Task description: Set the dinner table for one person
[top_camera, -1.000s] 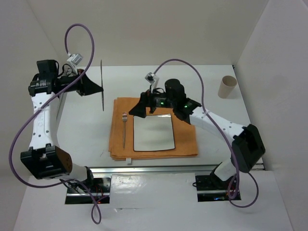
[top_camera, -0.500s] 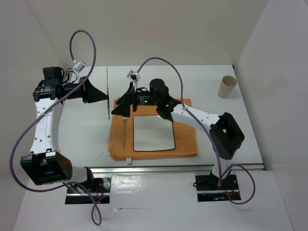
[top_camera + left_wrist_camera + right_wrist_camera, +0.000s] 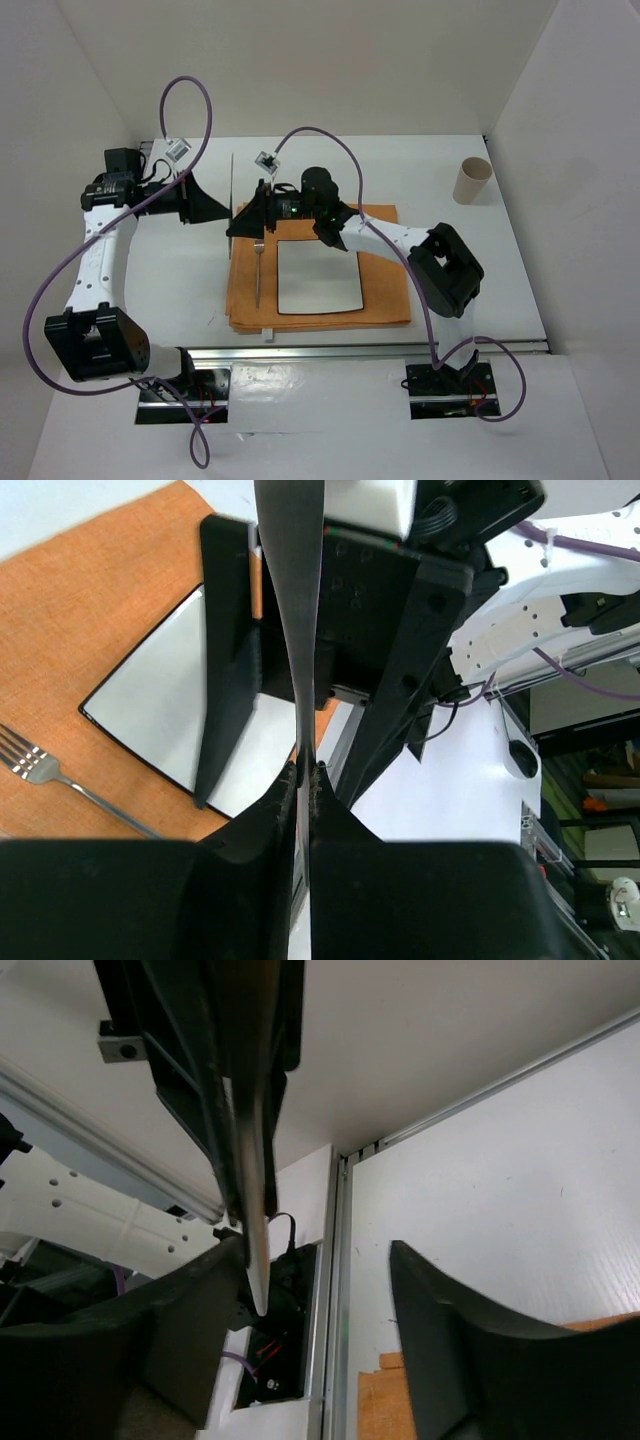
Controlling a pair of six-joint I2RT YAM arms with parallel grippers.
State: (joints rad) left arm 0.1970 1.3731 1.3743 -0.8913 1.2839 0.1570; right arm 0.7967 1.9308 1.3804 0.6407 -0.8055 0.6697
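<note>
Because the thin flat grey metal strip [image 3: 292, 590] shows only its narrow edge from above, its kind is hard to make out. Its upper end is cut off by the top of the left wrist view, and its lower end sticks out past the black fingers of the left pincer [image 3: 305, 770], which is clamped tight on it. The right pincer [image 3: 318, 1243] has its two broad matte black fingers apart, one on each side of the strip. The strip lies close to one finger [image 3: 190, 1330], and whether they touch cannot be told. From above, both pincers meet over the far left corner of the orange square woven cloth [image 3: 385, 290], and their bodies hide that corner. The large white flat rectangular counter [image 3: 180, 280], with silver metal rails along its edges, spans the space between plain white walls [image 3: 300, 60] and carries everything. The cloth lies at its middle, near the front rail, with bare white surface open to the left, the right and the far side. On the cloth sits a glossy white square plate with a thin black rim [image 3: 318, 277], its far right corner under the right arm. A slim silver metal fork [image 3: 258, 280] lies just beside the plate's left edge, tines pointing away from the arm bases. A tan open-topped cylinder [image 3: 472, 180], cup or tube, stands upright near the far right corner, well apart from the rest.
</note>
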